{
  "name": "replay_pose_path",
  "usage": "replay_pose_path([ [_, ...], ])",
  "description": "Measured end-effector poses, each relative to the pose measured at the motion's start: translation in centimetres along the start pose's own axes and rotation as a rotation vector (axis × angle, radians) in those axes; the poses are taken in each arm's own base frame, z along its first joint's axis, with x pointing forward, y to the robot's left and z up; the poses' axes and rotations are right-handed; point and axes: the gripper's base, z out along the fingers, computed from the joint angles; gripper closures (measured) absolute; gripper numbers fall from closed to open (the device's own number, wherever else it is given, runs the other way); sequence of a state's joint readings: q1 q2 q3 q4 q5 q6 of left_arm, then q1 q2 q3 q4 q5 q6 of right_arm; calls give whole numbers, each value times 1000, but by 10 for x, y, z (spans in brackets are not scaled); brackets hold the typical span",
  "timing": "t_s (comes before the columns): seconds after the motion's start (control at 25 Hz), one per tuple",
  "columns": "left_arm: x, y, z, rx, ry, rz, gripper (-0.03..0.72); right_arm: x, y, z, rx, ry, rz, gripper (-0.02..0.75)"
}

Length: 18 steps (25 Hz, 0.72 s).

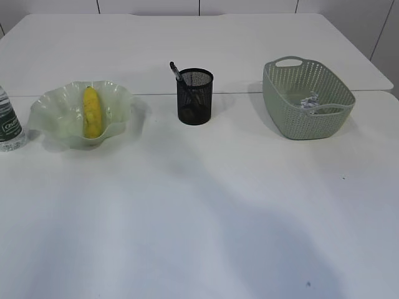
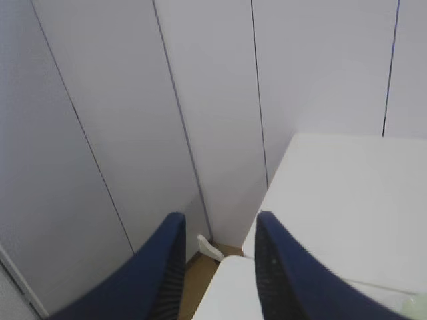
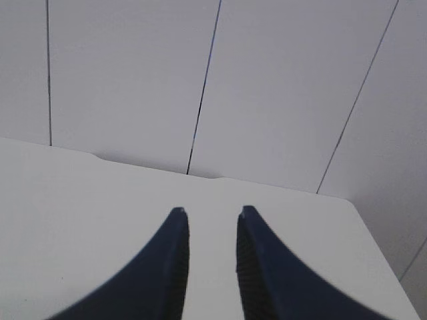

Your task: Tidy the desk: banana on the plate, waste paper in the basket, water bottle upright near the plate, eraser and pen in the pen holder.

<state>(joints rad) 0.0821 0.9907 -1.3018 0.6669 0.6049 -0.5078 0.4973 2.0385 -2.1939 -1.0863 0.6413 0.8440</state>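
On the white desk (image 1: 199, 205) the yellow banana (image 1: 91, 112) lies in the pale green ruffled plate (image 1: 118, 96) at the left. The water bottle (image 1: 9, 126) stands upright at the left edge, beside the plate. A pen (image 1: 177, 72) sticks out of the black mesh pen holder (image 1: 194, 96) in the middle. White waste paper (image 1: 309, 100) lies inside the sage green basket (image 1: 293, 112) at the right. The eraser is hidden. Neither arm shows in the exterior view. My left gripper (image 2: 217, 222) is open and empty, facing a wall panel. My right gripper (image 3: 212, 212) is open and empty above bare desk.
A second white table (image 1: 187, 43) joins behind the desk. In the left wrist view a gap between wall panels and the table corner (image 2: 267, 193) shows brown floor (image 2: 200, 280). Wall panels (image 3: 200, 73) stand beyond the desk's far edge in the right wrist view.
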Motion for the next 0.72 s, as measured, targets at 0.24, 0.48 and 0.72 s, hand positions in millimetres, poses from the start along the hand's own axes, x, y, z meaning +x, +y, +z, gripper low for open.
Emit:
replay_pose_path([
  [0.24, -22, 2, -31, 120, -69, 14, 447, -18, -14, -22, 48, 31, 25, 546],
  [0.48, -37, 10, -67, 182, -167, -53, 447, -40, -29, -48, 55, 32, 24, 546],
  [0.72, -42, 24, -100, 159, -231, -52, 447, -57, -42, -71, 37, 37, 29, 546],
])
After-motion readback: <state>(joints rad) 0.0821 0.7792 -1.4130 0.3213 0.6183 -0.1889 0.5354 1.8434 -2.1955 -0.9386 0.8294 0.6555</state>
